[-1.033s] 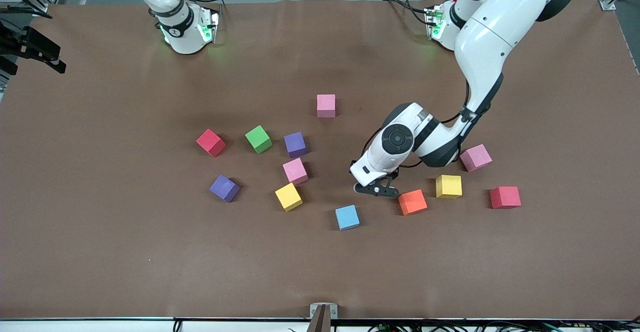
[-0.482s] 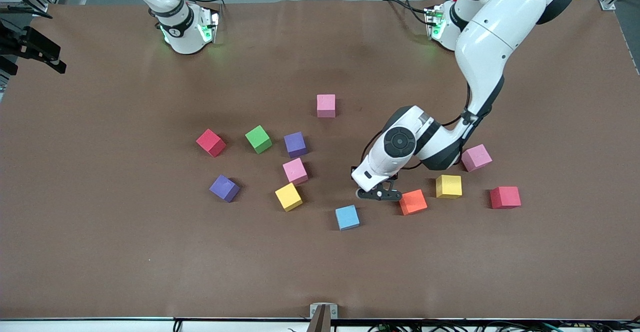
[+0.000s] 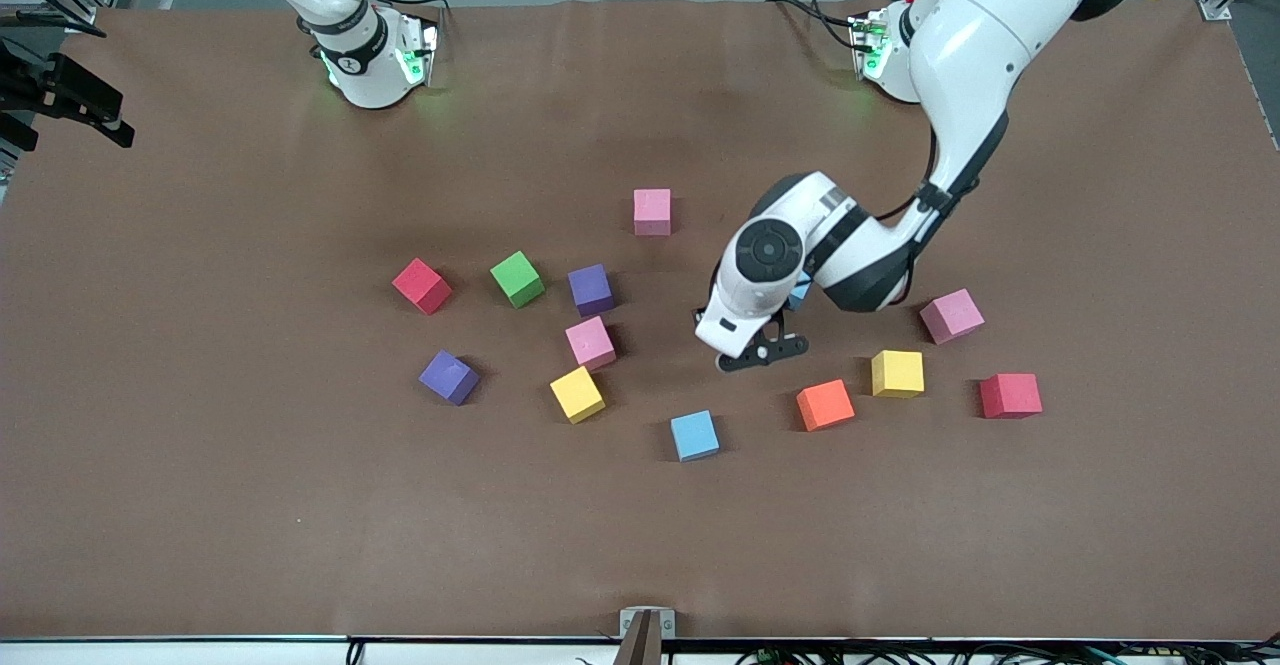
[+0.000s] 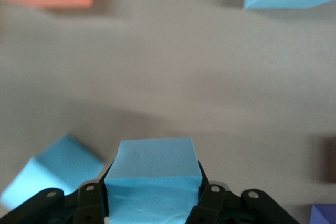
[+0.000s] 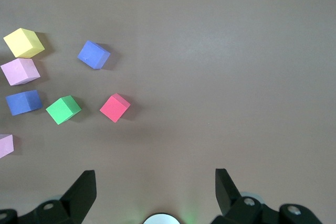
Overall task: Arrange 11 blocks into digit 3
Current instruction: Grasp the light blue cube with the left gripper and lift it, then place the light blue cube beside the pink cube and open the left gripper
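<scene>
A brown tabletop [image 3: 200,505] carries scattered blocks, none yet formed into a 3. A light blue block [image 4: 153,169] is clamped in the left pincer [image 3: 762,350], raised over mid-tabletop; the right pincer [image 5: 155,192] waits open over its base-side edge. The shallow grip could let the foam slip or twist, and the orange block [image 3: 825,405] might be knocked in transit.
</scene>
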Robot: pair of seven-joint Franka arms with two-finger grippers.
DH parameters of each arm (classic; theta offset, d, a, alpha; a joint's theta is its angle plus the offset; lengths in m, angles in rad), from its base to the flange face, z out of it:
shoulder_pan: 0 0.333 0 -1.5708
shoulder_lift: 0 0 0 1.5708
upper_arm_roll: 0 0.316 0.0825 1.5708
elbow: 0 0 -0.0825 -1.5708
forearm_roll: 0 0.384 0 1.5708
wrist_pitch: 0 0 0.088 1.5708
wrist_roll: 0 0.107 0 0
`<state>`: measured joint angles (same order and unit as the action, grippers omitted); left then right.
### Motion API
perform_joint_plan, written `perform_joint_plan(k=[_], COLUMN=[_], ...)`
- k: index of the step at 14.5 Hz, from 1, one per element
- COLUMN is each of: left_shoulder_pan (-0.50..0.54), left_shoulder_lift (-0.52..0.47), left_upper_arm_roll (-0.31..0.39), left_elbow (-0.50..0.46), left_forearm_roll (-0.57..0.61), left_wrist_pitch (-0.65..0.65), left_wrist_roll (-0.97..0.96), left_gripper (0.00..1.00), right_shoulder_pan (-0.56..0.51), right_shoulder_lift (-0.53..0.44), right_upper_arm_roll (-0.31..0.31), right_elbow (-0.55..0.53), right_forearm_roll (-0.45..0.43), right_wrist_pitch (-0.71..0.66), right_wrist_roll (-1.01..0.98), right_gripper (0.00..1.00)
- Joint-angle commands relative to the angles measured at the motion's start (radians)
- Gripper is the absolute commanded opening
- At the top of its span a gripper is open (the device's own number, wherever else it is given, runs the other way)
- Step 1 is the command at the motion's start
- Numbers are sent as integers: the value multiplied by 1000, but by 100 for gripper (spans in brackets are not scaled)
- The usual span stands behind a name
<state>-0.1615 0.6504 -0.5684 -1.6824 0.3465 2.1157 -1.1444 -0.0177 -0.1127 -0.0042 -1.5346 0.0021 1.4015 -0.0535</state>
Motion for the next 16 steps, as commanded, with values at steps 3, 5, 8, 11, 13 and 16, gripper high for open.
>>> perform_joint_plan(k=[3,5,8,11,13,16], left_shoulder_pan=[22,22,19,22,20,22], left_shoulder_lift=[-161,-173,-175,-175,-175,-179], left_upper_arm_roll=[-25,-28,-30,-51,-51,-62], left_elbow=[-206,-233,-269,-318,-381,-440], left_forearm_roll=[-76,-122,-136,-150,-150,-150], left_wrist_pitch=[3,4,16,99,225,294], left_wrist_roll=[-363,-469,-798,-1045,-1175,-1248], left_gripper=[24,24,24,24,24,24], right_shoulder_pan=[-10,-8,-10,-11,-11,-11], right_shoulder_lift=[-5,-5,-5,-5,-5,-5], right_upper_arm_roll=[7,7,6,6,6,4], right_elbow=[-9,-10,-10,-9,-9,-9], right_forearm_roll=[13,19,27,27,27,27], right_wrist_pitch=[4,5,5,4,4,4], right_wrist_roll=[-3,-2,-3,-5,-6,-8], right_gripper=[100,100,100,100,100,100])
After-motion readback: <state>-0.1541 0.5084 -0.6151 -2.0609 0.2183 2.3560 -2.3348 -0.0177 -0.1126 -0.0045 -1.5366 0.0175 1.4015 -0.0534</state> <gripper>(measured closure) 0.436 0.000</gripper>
